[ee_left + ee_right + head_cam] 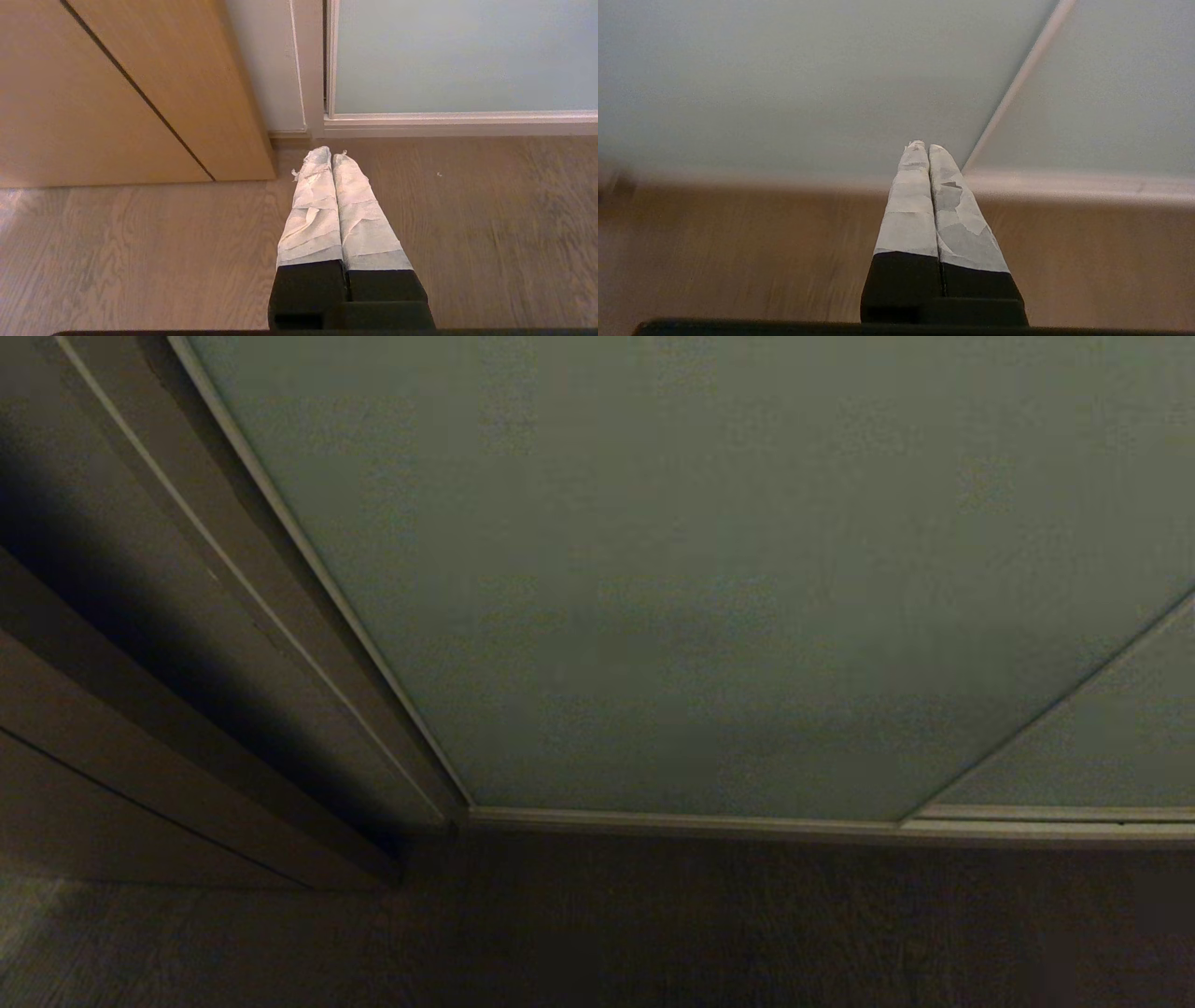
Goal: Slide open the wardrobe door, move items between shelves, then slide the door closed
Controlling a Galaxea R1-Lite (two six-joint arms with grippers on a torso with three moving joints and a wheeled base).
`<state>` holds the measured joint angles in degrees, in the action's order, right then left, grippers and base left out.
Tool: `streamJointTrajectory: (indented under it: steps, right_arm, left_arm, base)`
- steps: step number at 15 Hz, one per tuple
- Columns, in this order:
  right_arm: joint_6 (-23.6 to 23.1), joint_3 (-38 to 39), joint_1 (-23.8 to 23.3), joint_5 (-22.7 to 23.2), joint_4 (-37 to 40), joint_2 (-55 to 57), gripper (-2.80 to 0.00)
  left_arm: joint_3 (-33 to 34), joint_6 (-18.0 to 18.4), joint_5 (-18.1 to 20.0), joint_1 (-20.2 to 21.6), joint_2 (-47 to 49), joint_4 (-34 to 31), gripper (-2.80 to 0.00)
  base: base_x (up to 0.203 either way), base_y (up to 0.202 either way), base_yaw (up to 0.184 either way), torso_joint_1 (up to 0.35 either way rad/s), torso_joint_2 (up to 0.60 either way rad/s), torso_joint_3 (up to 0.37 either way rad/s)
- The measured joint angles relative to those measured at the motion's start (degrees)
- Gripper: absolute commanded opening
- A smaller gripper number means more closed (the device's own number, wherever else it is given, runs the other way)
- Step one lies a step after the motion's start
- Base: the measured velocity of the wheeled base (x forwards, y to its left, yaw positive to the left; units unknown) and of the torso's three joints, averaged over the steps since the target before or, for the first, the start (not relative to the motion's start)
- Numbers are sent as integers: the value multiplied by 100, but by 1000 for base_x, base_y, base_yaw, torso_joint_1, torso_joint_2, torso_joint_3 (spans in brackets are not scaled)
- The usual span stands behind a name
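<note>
We see a wood-grain floor (653, 933) filling the bottom of the frame, with the wardrobe's bottom rail (747, 823) and a brown cabinet (140, 784) at lower left resting on it.

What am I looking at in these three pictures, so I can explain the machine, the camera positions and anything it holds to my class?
This is a wheeled robot with two arms. One camera sits on its head and shows the tall pale grey-green sliding wardrobe door, shut, above the grey-brown wooden floor. The other two sit on the wrists. The left gripper, its fingers wrapped in white tape, is shut and empty over the floor beside a brown wooden side panel. The right gripper, also taped, is shut, empty and pointed at the door.
</note>
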<state>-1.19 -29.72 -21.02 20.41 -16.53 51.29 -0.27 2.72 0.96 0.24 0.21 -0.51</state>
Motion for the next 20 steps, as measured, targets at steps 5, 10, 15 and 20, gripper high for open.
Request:
streamJointTrajectory:
  steps: [5,10,15,20]
  right_arm:
    - [-117,1237,1401,-1129,1745,-2569,-280]
    - [-55,2095,1964,-1655,2916,-4517,-280]
    - [99,2902,2051,-2101,1591,-5070,-280]
    - [155,2970,2058,-2104,1608,-5145,-280]
  left_arm:
    - [0,0,0,0,0,0,-280]
    - [0,-3,-1,0,0,-1,-280]
    - [0,2,-2,0,0,-1,-280]
    - [0,0,0,0,0,-1,-280]
  base:
    - [0,0,0,0,0,0]
    - [0,0,0,0,0,0]
    - [0,0,0,0,0,0]
    - [0,0,0,0,0,0]
